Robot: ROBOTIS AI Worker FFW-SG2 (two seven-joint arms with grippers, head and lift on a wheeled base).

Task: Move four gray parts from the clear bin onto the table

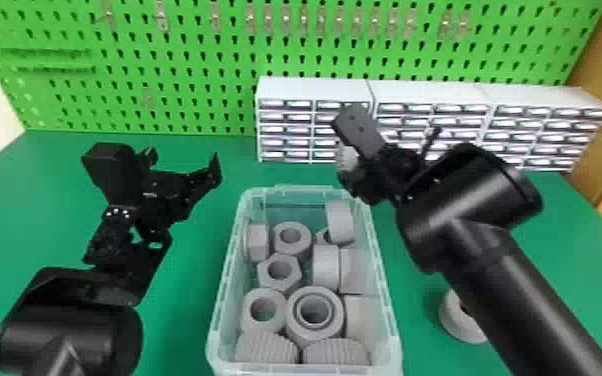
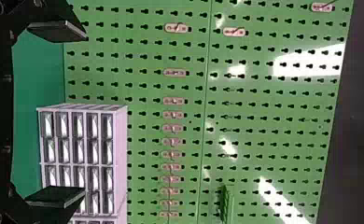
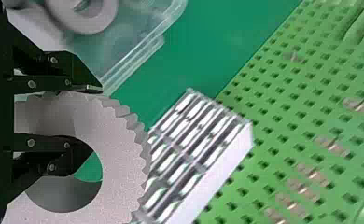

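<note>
My right gripper (image 3: 96,120) is closed on the wall of a gray gear (image 3: 124,154), one finger inside its hole and the other against its toothed rim; I have it up by the far right corner of the clear bin (image 1: 392,345); more gray parts lie inside the bin, and a gray ring (image 1: 454,322) sits on the table (image 1: 185,305) to the bin's right, partly hidden by my arm; my left gripper (image 1: 182,162) waits empty left of the bin, fingers spread. I judge this is the carry step; next I need to swing the gear over bare table right of the bin, lower it beside the ring without knocking it, then let go.
</note>
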